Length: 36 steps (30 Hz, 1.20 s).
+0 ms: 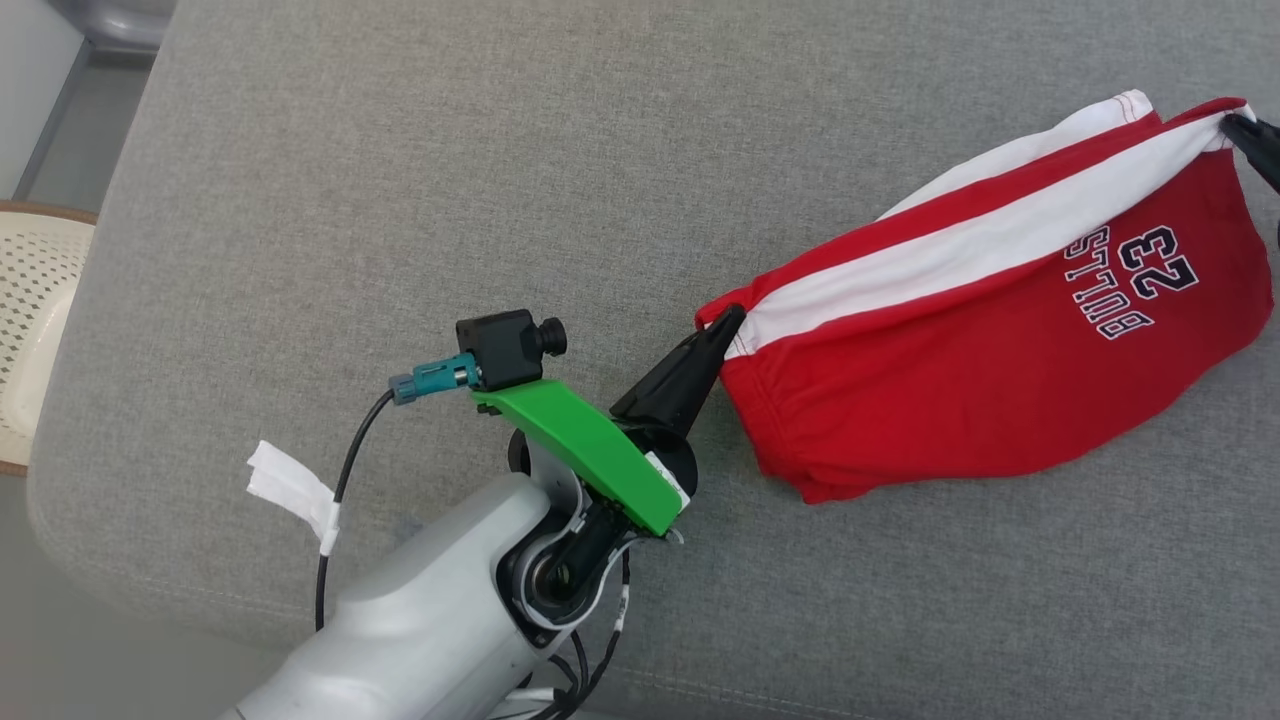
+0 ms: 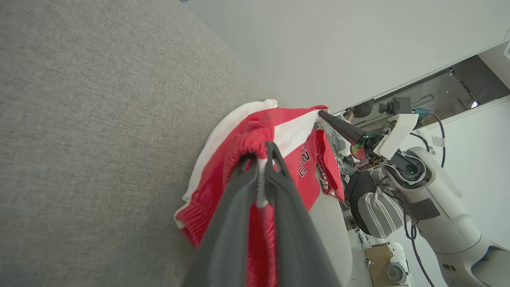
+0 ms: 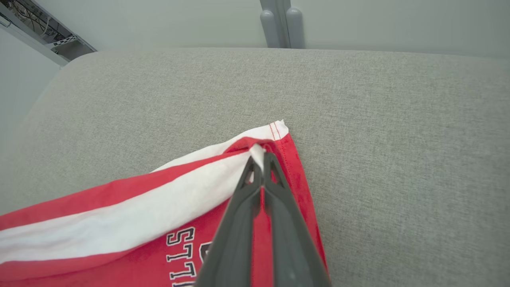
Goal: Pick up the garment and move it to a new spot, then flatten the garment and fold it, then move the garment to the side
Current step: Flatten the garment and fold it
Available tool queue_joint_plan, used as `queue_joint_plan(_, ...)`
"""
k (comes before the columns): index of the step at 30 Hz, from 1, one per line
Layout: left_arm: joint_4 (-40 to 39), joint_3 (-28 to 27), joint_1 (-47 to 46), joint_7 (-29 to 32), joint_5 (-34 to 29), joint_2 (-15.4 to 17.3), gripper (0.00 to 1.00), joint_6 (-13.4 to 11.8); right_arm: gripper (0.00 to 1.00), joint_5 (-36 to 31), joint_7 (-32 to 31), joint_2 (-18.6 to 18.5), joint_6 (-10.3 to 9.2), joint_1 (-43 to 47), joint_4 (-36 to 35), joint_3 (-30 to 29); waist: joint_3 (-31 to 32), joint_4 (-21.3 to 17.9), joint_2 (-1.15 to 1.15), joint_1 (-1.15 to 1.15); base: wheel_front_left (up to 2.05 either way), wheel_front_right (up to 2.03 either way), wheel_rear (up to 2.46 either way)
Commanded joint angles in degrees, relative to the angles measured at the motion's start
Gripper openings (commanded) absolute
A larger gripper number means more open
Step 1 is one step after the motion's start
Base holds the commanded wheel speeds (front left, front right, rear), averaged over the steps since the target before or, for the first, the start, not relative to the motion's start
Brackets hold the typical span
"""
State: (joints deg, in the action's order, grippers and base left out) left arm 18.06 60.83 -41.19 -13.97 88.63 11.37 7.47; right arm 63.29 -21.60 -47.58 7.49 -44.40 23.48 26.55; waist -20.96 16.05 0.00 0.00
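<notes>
While you're watching head view, garment is stretching out at 3 o'clock on grey cushion. L wrist view: left gripper is pinching its waistband. R wrist view: right gripper is clamping its hem corner.

Work surface: grey woven upholstered cushion, with rounded corners and edges and a faint seam along its near side. Left of the cushion: a cream perforated plastic piece with a brown rim, with grey floor beyond it. Behind the cushion: plain white wall, two grey rounded uprights against it. Lighting soft, even.
</notes>
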Motion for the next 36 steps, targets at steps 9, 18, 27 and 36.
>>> queue_joint_plan(9, 4.4, -0.8, 1.9, -1.0, -3.0, 0.7, 1.0, 0.0, 1.0, 0.9, 7.8, 1.2, 0.01, 0.4, 1.9, 3.2, 2.3, -0.3, 0.0, 0.0, 0.0, 0.0, 0.0)
queue_joint_plan(18, 6.0, -19.6, 16.0, -1.1, -31.5, 1.9, 1.0, -4.0, 1.0, 2.1, 23.6, 3.1, 0.01, 11.6, -2.1, 9.4, 12.1, -3.7, 0.0, 0.0, 0.0, 0.0, 0.0)
queue_joint_plan(27, -6.9, -31.6, 37.3, -1.1, -56.5, -0.7, 1.0, -11.8, 1.0, 4.0, 32.9, 7.7, 0.0, 20.5, -1.7, 15.8, 22.6, -5.4, 0.0, 0.0, 0.0, 0.0, 0.0)
queue_joint_plan(36, -14.7, -36.9, 47.6, -1.2, -70.7, -2.7, 1.0, -13.8, 1.0, 4.7, 36.3, 10.8, 0.0, 24.4, -1.0, 16.7, 25.2, -5.9, 0.0, 0.0, 0.0, 0.0, 0.0)
